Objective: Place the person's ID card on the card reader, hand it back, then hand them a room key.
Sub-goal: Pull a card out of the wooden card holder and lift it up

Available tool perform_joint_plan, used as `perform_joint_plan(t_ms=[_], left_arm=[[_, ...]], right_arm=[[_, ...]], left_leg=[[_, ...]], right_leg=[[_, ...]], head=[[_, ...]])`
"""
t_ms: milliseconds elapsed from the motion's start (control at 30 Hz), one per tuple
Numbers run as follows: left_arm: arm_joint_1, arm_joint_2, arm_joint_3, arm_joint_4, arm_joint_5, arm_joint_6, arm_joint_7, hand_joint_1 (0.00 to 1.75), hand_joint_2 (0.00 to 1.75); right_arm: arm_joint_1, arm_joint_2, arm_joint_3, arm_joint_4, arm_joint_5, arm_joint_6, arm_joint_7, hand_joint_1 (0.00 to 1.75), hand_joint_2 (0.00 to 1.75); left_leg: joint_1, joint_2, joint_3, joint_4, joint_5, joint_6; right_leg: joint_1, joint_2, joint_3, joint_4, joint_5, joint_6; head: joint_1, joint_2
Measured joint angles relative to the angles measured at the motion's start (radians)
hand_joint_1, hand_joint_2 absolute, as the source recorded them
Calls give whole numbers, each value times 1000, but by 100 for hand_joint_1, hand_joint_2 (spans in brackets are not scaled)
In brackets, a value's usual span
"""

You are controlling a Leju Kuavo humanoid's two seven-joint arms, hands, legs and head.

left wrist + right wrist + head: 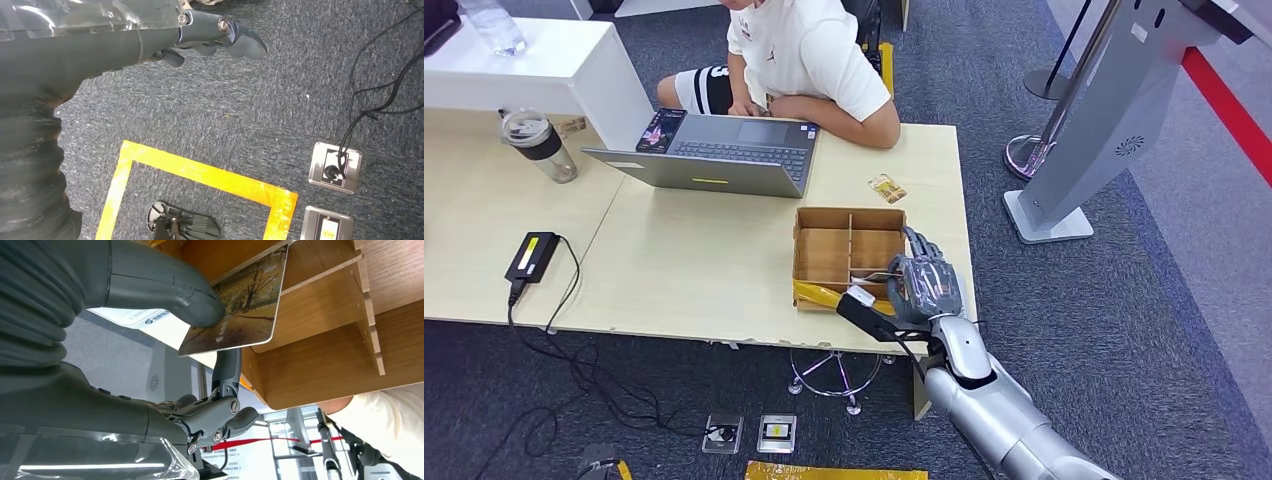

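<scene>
your right hand (165,315) pinches a room key card (240,305) by one corner, over the wooden tray (849,245). it looks thin, stiff, light and slick, so keep thumb and finger flat on its faces. your left hand (200,35) hangs empty, fingers loosely apart.

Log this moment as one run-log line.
right hand: pinches card at wooden box | left hand: hangs over carpet, holds nothing | person: seated at laptop

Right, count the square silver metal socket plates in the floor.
2, side by side in the grey carpet below the table's near edge: the left socket plate takes a black cable, the right socket plate has none. The table may hide more.
</scene>
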Motion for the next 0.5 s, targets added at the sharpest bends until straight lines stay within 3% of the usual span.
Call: perform_joint_plan(t_ms=[500], left_arm=[[2, -2, 0, 0, 4, 1, -2, 0, 175]], right_arm=[[-14, 19, -34, -9, -70, -18, -47, 175, 175]], left_leg=[[0, 0, 0, 0, 0, 0]], right_leg=[[0, 0, 0, 0, 0, 0]], head=[[0, 0]])
